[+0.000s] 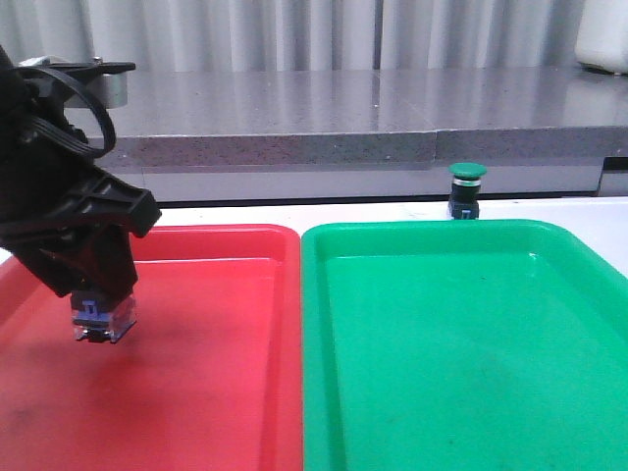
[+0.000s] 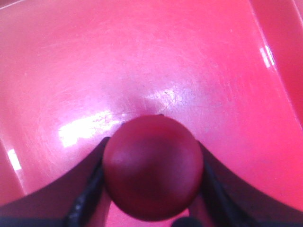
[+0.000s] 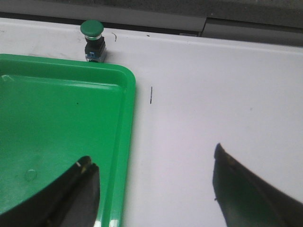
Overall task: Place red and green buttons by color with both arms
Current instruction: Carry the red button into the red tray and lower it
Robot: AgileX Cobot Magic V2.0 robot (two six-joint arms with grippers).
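1. The red button (image 2: 152, 168) hangs upright in the left gripper (image 1: 98, 319), cap up, clear-blue base down, long axis vertical, over the red tray (image 1: 216, 392); the fingers (image 2: 87, 196) clamp the body below the cap.
2. The green button (image 1: 466, 189) stands upright on the white table (image 3: 213, 94), just beyond the green tray (image 1: 442, 363)'s far rim.
3. The right gripper (image 3: 156, 189) is spread wide and holds nothing, straddling that tray's edge; bare table lies beside it.

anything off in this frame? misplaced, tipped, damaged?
Nothing damaged or tipped. The green button stands upright on the white table behind the green tray, not in it yet. The left gripper holds the red button over the red tray.
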